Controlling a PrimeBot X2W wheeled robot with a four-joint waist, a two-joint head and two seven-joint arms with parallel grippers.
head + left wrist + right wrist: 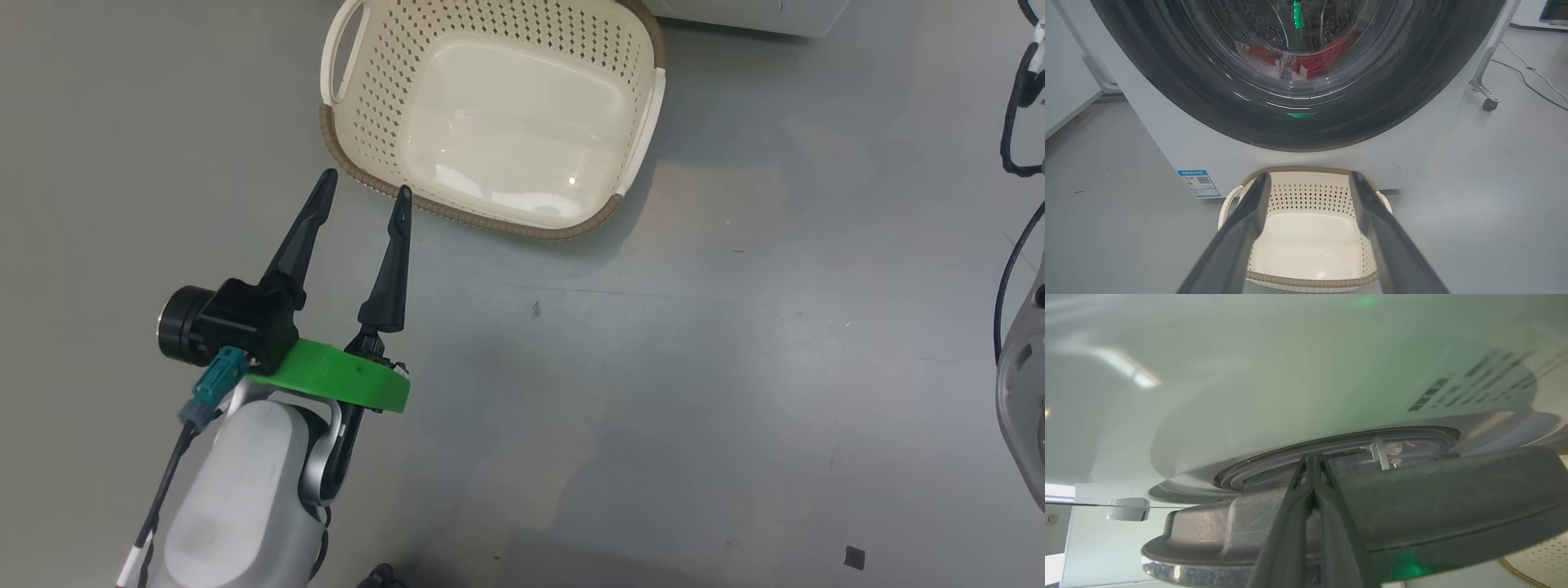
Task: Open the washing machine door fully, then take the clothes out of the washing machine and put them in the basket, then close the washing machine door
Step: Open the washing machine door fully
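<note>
The washing machine (1180,147) stands white and close ahead in the left wrist view. Through the glass of the washing machine door (1208,102), black-rimmed and glossy, red and white clothes (1314,65) lie in the drum. The cream basket (384,90) sits on the floor before the machine, nothing in it. My left gripper (365,184) hovers open just short of the basket's near rim, fingers pointing at the basket (1310,196). My right gripper (1312,457) is shut, its tips tucked into the narrow gap between the door's dark rim (1433,506) and the machine's white front (1290,375).
Grey floor surrounds the basket. A blue label (1199,183) marks the machine's lower corner. A wheeled stand leg (1488,102) and cables lie to one side of the machine. A pale rounded part (1020,392) and black cables (1012,122) show at the head view's right edge.
</note>
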